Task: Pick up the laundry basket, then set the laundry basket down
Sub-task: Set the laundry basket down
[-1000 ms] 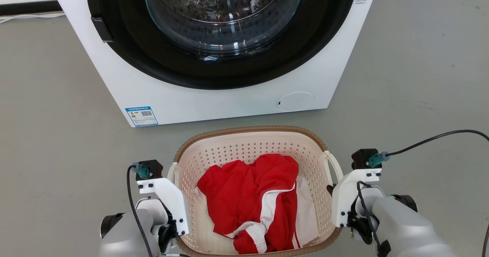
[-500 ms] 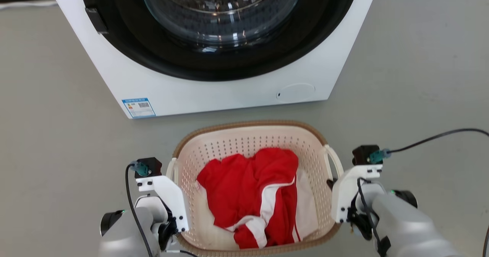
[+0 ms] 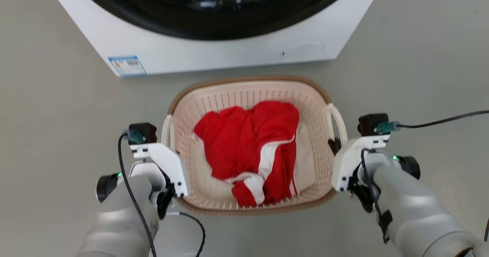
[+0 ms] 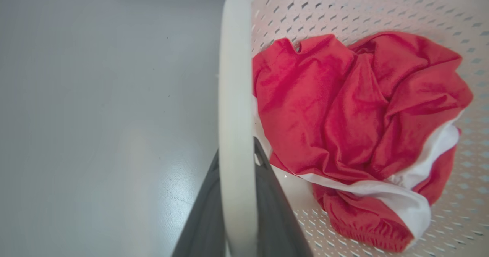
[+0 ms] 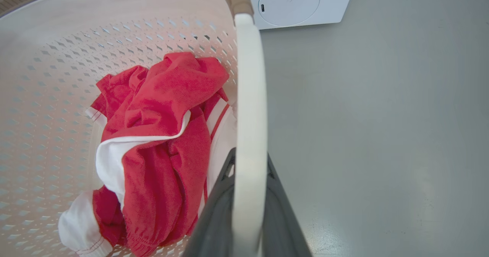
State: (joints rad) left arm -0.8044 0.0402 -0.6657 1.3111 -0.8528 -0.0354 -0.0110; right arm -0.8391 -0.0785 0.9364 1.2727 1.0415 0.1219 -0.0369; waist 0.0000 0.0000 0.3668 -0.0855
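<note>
The laundry basket (image 3: 244, 87) is cream, perforated, with a brown woven rim, and sits between my two arms in front of the washing machine. My left gripper (image 3: 169, 144) is shut on the basket's left loop handle (image 4: 235, 77), with dark fingers (image 4: 202, 211) on either side of it. My right gripper (image 3: 336, 146) is shut on the right loop handle (image 5: 250, 77), its fingers (image 5: 214, 215) clamping it from both sides. Crumpled red and white clothing (image 3: 248, 146) lies inside. I cannot tell whether the basket's base touches the floor.
The white washing machine (image 3: 229, 56) with its dark round door stands just beyond the basket's far rim. Grey floor (image 3: 57, 115) stretches to the left and right. A black cable (image 3: 439, 119) runs off from my right wrist.
The whole head view has shifted: the washing machine has slid towards the top edge. The basket and both grippers sit higher in the picture and look slightly nearer. Both grips are unchanged.
</note>
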